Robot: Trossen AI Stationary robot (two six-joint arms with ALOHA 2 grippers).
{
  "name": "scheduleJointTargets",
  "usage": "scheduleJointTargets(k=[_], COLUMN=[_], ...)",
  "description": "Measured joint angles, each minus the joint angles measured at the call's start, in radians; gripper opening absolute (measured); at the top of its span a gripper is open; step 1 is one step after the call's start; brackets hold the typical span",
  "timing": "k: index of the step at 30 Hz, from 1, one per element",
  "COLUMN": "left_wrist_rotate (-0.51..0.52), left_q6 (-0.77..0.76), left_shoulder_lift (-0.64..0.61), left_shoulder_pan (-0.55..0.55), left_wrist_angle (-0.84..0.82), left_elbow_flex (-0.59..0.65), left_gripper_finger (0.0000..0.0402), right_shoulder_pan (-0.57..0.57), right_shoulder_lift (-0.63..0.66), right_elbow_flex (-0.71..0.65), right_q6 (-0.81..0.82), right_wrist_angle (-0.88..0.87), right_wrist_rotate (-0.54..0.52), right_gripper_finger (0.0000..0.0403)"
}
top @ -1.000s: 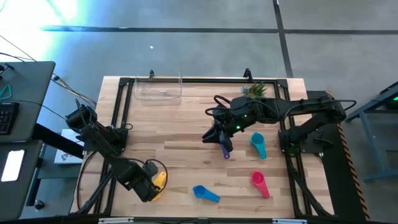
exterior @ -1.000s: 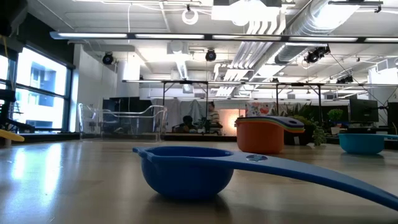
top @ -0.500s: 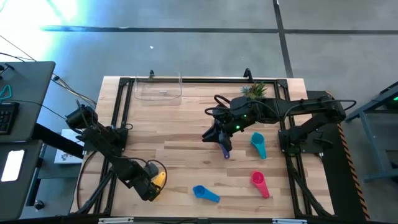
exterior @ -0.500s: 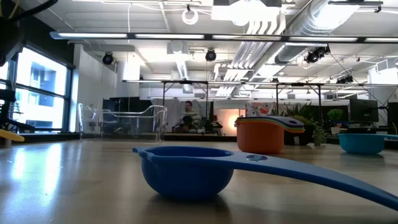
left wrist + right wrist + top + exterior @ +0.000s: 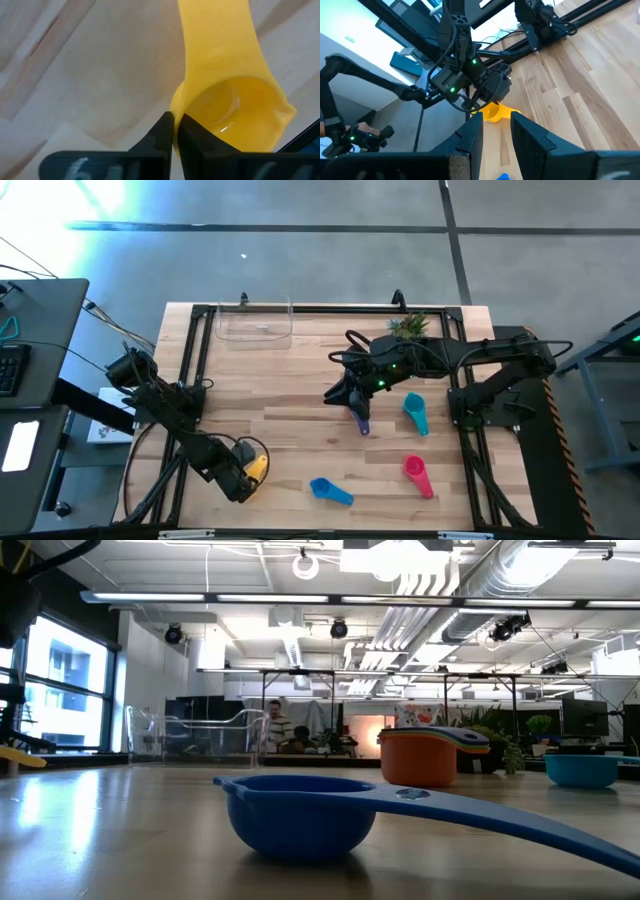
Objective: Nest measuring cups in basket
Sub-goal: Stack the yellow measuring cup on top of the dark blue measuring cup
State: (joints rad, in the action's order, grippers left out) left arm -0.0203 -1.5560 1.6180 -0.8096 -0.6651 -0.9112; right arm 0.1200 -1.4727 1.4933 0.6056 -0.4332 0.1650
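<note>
Item: yellow measuring cup [image 5: 235,107], rim pinched in my shut left tool [image 5: 173,131] at counter's near-left, clear basket [image 5: 254,322] far across; right tool [image 5: 360,415] hangs empty above the table.

Wood table [image 5: 290,395]: basket [image 5: 254,326], blue cup [image 5: 321,487], pink cup [image 5: 413,468].

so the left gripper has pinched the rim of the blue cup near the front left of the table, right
Not quite: the cup is yellow, not blue. The left wrist view shows the left gripper shut on the rim of the yellow measuring cup. The high view puts it near the table's front left, with the blue measuring cup lying apart, untouched.
</note>
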Motion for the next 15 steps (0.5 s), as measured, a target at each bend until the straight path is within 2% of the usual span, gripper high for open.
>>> scheduleJointTargets(k=[6,15], left_wrist_rotate=[-0.009,-0.049], left_q6=[0.152,0.563], left_shoulder_lift=[0.000,0.000], left_shoulder_pan=[0.062,0.241], left_wrist_angle=[0.006,0.004], left_elbow_flex=[0.000,-0.041], left_gripper_finger=[0.0009,0.0009], right_shoulder_pan=[0.000,0.000], right_shoulder_lift=[0.000,0.000], right_elbow_flex=[0.000,0.000], right_q6=[0.026,0.092], right_wrist_angle=[0.000,-0.004], right_wrist_rotate=[-0.012,-0.107], right_gripper_finger=[0.0091,0.0091])
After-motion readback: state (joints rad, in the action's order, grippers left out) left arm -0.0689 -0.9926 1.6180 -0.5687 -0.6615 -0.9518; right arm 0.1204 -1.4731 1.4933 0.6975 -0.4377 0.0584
